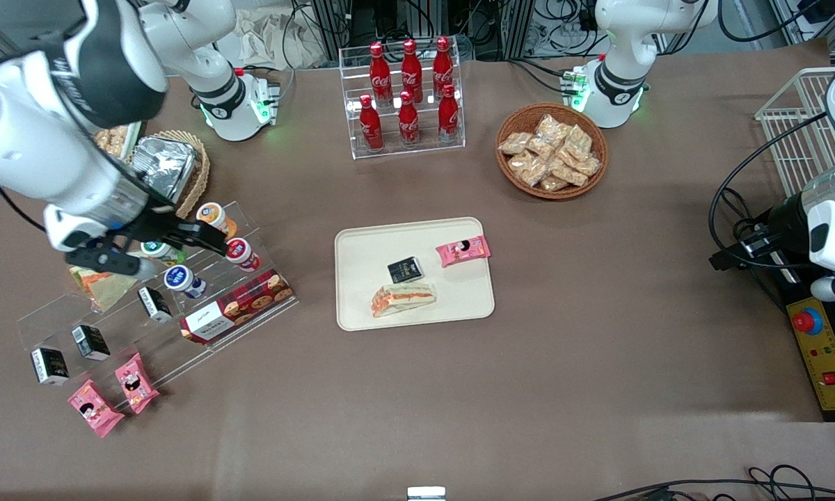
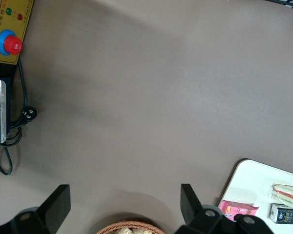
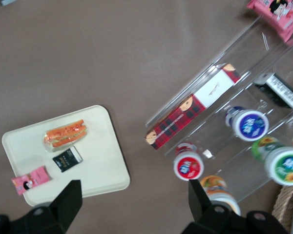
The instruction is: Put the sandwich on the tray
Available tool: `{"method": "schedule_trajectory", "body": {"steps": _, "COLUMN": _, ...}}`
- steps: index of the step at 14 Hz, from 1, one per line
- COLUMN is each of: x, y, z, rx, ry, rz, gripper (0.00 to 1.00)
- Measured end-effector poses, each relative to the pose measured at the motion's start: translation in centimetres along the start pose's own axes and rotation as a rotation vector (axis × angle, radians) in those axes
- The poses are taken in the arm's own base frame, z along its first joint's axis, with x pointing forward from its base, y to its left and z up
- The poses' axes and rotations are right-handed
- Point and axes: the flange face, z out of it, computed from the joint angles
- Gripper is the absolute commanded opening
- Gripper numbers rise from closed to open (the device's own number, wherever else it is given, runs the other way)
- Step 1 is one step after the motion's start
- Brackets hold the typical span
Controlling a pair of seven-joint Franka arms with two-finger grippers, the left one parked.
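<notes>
Clear-wrapped and pale, the triangular sandwich wedge (image 1: 104, 287) with a thin orange edge lies on the transparent acrylic stepped rack (image 1: 181, 348), far below and to one side of the gripper (image 1: 153, 247) and well apart from the large cream-beige rectangular tray (image 1: 362, 243). The right wrist view shows the black fingers (image 3: 71, 200) spread wide with nothing between them.

Several slips look possible. Small round-lidded cups (image 1: 179, 278) stand well below the fingers, so a descent that is off line could knock one over or nudge the rack. The slick film may let the wedge slide out of a shallow pinch. A second wrapped wedge with a broad orange band (image 1: 403, 299) already lies on the tray with a small black packet (image 1: 405, 269) and a pink snack packet (image 1: 463, 250), so a careless drop could land on them.

Much of the target wedge is covered by the gripper in the front view, and I cannot find it for certain in the right wrist view, so its exact lie on the rack is unclear.
</notes>
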Motion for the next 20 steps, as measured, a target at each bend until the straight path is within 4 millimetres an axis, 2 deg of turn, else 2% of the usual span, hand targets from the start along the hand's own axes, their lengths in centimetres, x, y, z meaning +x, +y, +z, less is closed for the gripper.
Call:
{"method": "schedule_trajectory", "body": {"steps": 3, "x": -0.5, "y": 3.7, "z": -3.9, "rx": -0.052, "ry": 0.042, "rz": -0.041, "gripper": 0.97}}
{"method": "schedule_trajectory", "body": {"steps": 6, "x": -1.0, "y": 4.0, "z": -8.1, "rx": -0.113, "ry": 0.135, "rz": -0.07, "gripper": 0.97}}
{"method": "schedule_trajectory", "body": {"steps": 9, "x": 0.0, "y": 4.0, "z": -10.3, "rx": -0.127, "ry": 0.183, "rz": -0.129, "gripper": 0.97}}
{"method": "schedule_trajectory", "body": {"steps": 15, "x": 3.0, "y": 7.9, "z": -10.0, "rx": -0.161, "ry": 0.177, "rz": -0.12, "gripper": 0.97}}
{"method": "schedule_trajectory", "body": {"steps": 18, "x": 3.1, "y": 8.4, "z": -10.2, "rx": -0.162, "ry": 0.181, "rz": -0.115, "gripper": 0.97}}
{"method": "schedule_trajectory", "body": {"steps": 20, "x": 3.4, "y": 8.3, "z": -9.6, "rx": -0.166, "ry": 0.171, "rz": -0.113, "gripper": 0.97}}
